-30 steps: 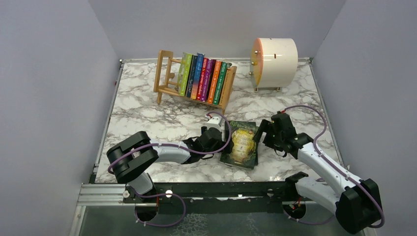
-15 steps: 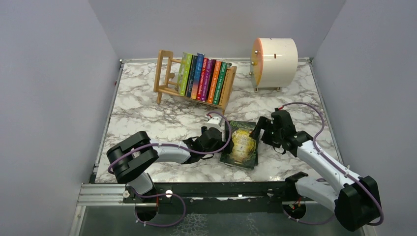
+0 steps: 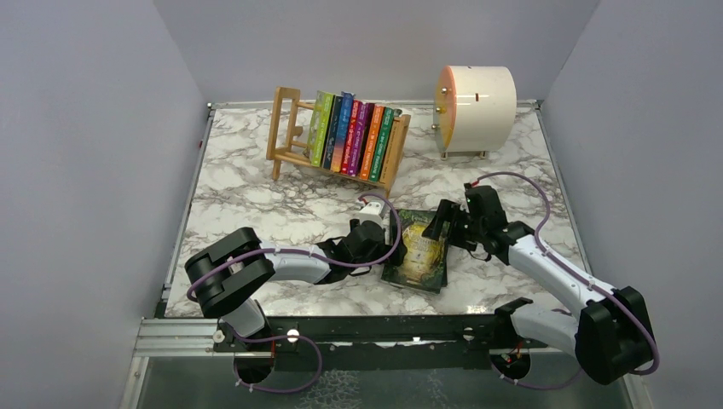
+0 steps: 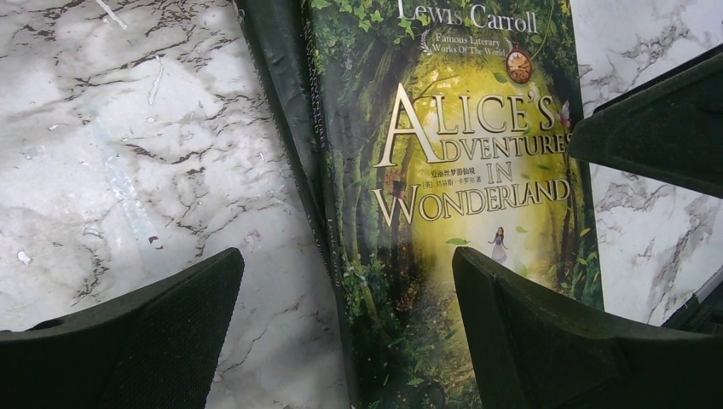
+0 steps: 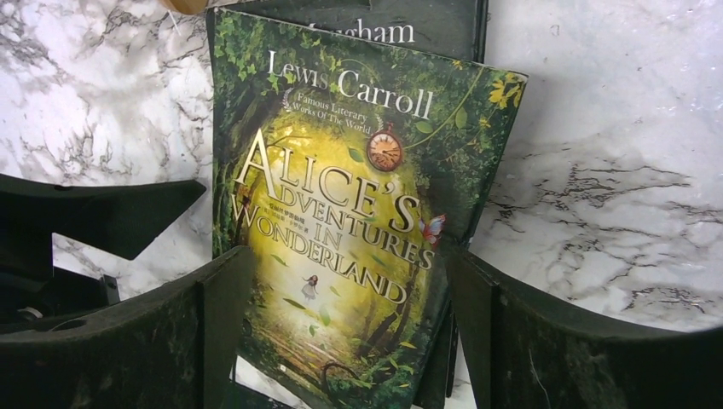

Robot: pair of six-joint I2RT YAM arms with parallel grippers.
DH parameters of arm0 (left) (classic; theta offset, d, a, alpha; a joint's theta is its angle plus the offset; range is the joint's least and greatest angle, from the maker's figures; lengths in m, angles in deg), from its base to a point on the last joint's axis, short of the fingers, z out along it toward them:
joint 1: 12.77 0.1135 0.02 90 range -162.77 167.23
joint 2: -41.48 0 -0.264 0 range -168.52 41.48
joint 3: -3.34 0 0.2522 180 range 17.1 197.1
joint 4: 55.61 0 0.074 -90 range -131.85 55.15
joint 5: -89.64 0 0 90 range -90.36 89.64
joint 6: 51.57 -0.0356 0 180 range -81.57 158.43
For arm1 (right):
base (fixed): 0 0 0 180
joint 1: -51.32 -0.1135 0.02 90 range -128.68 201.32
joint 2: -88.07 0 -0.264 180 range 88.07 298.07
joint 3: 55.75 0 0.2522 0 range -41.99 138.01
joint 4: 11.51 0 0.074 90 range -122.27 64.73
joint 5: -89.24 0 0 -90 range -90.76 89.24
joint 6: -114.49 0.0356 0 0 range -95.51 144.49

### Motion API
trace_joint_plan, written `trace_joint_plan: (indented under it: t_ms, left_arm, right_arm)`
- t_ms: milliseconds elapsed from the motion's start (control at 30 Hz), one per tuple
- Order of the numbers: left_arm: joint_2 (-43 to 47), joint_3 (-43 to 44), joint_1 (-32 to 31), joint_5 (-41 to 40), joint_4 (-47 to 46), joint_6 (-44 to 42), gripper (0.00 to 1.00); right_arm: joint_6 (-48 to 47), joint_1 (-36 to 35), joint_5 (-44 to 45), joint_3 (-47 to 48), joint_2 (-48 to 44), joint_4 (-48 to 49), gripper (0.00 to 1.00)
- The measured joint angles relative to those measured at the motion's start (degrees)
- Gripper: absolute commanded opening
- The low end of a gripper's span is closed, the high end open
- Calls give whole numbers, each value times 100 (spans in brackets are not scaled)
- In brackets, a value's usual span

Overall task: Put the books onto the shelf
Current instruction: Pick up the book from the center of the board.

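Note:
A green "Alice's Adventures in Wonderland" book [image 3: 417, 250] lies flat on the marble table, on top of a darker book [image 5: 388, 25] whose edge shows beyond it. My left gripper [image 3: 376, 244] is open at the book's left side, and its fingers [image 4: 546, 341] straddle the spine of the green book [image 4: 460, 170]. My right gripper [image 3: 442, 224] is open over the book's far right corner, with the cover [image 5: 341, 196] between its fingers [image 5: 546, 341]. The light-wood shelf [image 3: 288, 136] stands at the back with several bright books [image 3: 354, 135] upright in it.
A cream cylindrical drum [image 3: 476, 108] stands at the back right of the table. Grey walls close in both sides and the back. The left gripper's black finger [image 5: 94, 217] shows at the left of the right wrist view.
My right gripper has moved left and forward onto the green book's far right corner. The left arm and the book have not moved.

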State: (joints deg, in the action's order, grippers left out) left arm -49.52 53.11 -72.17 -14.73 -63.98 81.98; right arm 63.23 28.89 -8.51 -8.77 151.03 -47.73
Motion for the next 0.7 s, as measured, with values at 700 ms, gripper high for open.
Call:
trace_joint_plan:
  t_ms: [700]
  left_arm:
    - [-122,4,2,144,-144,74,86]
  right_arm:
    - [225,0,243,-284,-127,-284,81]
